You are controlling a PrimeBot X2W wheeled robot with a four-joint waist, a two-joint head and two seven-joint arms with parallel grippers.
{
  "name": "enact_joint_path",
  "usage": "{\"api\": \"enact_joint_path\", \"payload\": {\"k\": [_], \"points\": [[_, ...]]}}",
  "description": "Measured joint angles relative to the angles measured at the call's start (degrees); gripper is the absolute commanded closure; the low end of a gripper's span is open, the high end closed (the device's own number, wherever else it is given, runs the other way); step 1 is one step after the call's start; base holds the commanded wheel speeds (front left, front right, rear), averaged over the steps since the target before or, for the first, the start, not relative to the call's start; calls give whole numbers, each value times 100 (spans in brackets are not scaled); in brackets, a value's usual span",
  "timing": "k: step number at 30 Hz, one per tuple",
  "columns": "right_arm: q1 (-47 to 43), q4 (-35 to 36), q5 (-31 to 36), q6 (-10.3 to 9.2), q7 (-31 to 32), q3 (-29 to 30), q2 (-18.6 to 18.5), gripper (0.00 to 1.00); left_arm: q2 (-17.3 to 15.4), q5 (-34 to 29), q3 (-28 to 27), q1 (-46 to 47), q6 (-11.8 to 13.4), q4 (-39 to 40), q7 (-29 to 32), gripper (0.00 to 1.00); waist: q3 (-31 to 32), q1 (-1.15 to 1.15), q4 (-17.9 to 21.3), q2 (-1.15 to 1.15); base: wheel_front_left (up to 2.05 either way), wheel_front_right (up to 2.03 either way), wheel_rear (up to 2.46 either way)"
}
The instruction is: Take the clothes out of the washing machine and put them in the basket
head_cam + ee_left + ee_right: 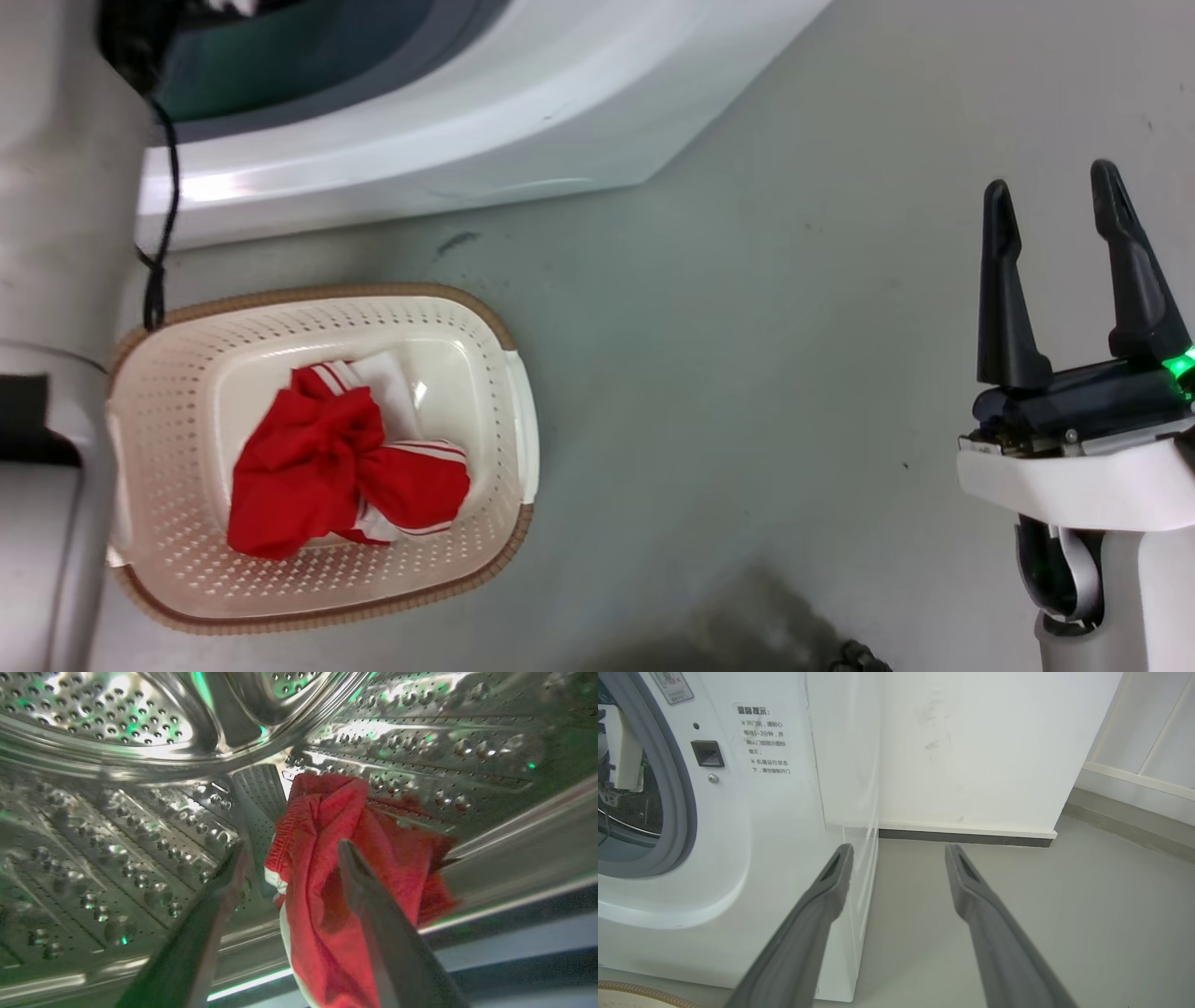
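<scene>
One of the clothes, a red garment with white striped panels, lies bunched in the cream basket on the floor before the washing machine. Inside the steel drum a second red garment hangs against the drum wall. My left gripper is open there, its fingers straddling the cloth's left part, one finger lying over it. My right gripper hovers open and empty over the floor, well right of the basket; in the right wrist view this gripper points at the washer's front corner.
My pale left forearm with a black cable reaches up the left edge into the porthole. The grey door seal shows at left. A white wall stands behind the washer. Grey floor lies right of the basket.
</scene>
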State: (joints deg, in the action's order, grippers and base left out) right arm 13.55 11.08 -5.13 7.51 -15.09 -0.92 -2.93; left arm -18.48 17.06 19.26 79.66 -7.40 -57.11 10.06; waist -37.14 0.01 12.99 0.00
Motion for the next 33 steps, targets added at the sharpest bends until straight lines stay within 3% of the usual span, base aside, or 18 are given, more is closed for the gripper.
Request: {"api": "enact_joint_path", "payload": {"k": [5,10,18,19,20,26,33], "points": [[157,19,-159,1,-1,-41,-1,0,-366,1066,439,626,1,7,1049,0,-444,0,264,0,0,0,0],[219,19,-249,1,-1,-58,-1,0,-539,1220,771,812,1,-67,1490,0,-663,0,419,0,0,0,0],[279,16,-336,1,-1,-42,-1,0,-666,1395,1094,994,1,-180,1705,0,-825,-1,562,0,0,0,0],[279,15,-339,0,-1,-41,-1,0,-687,1397,1139,1005,2,-199,1728,56,-828,-1,571,0,0,0,0],[280,15,-339,1,-1,-37,-1,0,-703,1415,1173,1016,4,-211,1751,100,-831,-1,574,0,0,0,0],[286,13,-341,1,-1,-14,-1,0,-703,1611,1280,1015,1,-256,1692,100,-840,-1,557,0,0,0,0],[285,-21,-279,1,-1,24,-1,0,-715,1802,1274,881,1,-330,1017,100,-659,-1,478,0,0,0,0]]}}
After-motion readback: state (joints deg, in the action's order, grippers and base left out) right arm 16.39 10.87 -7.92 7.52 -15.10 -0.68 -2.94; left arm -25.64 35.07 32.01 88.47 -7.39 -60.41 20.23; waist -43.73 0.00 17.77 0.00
